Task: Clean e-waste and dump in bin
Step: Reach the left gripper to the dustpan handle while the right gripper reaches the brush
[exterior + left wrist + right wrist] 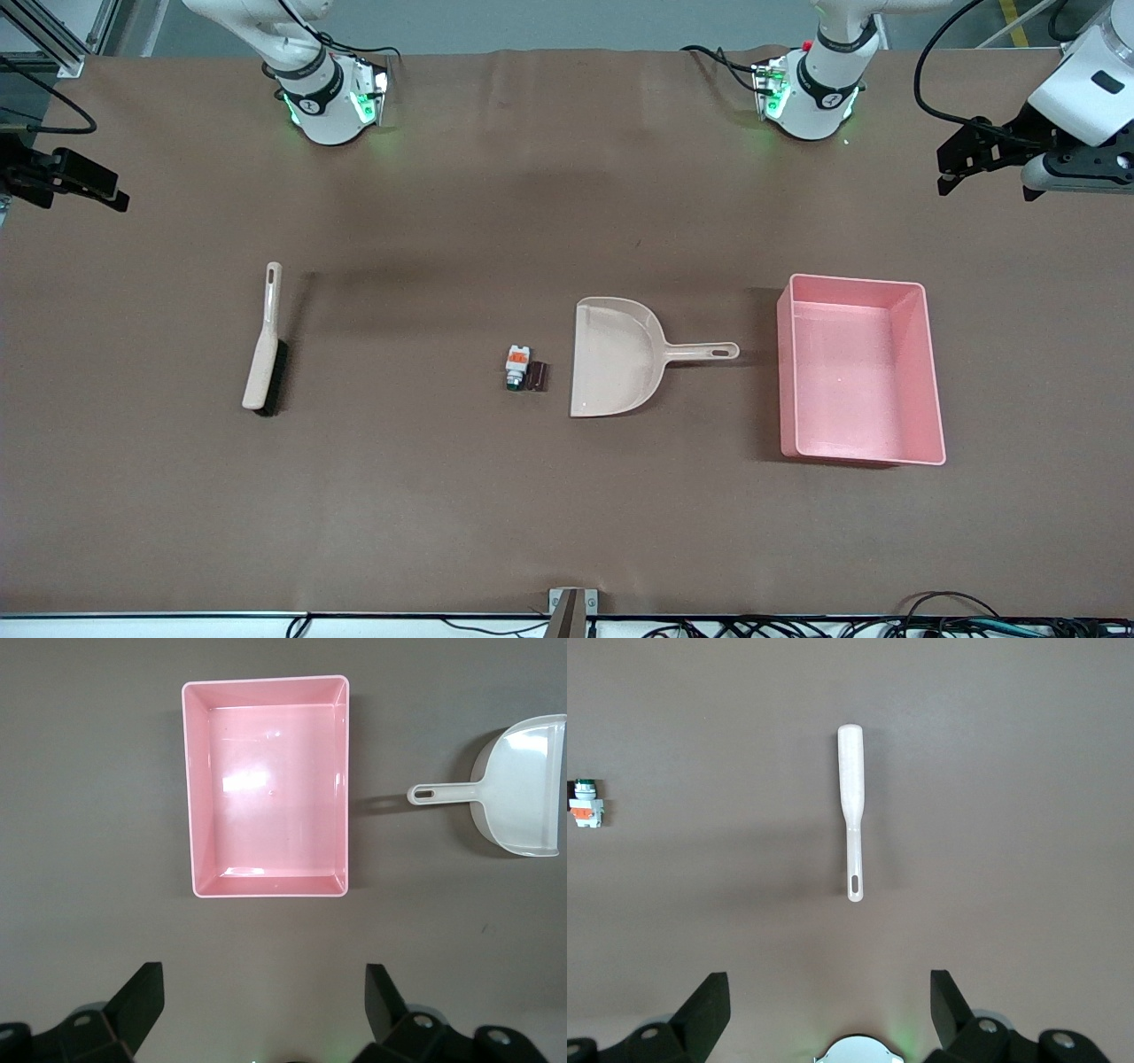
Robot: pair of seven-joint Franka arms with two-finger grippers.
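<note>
The scrap I am after is two small parts lying side by side and touching near the middle of the table: a white block with an orange label and a green tip, and a dark brown cylinder just beside it on the dustpan's side. In my right wrist view the white block shows whole; the cylinder is cut by the frame edge there.

The beige dustpan lies flat at about three o'clock from the parts, its wide mouth turned toward them, its handle pointing at the bin. The bin is a pink tub with low walls, farther along toward my left arm's end, apart from the dustpan handle. It looks bare inside, with only glare on its floor. My left wrist view just takes in the dustpan's mouth.

A brush with a pale handle lies at nine o'clock from the parts, well apart, its dark bristles mostly hidden beneath it.

My left claw hangs spread open over the table's edge past the bin. My right claw hangs at the other end, also spread wide, holding nothing.
</note>
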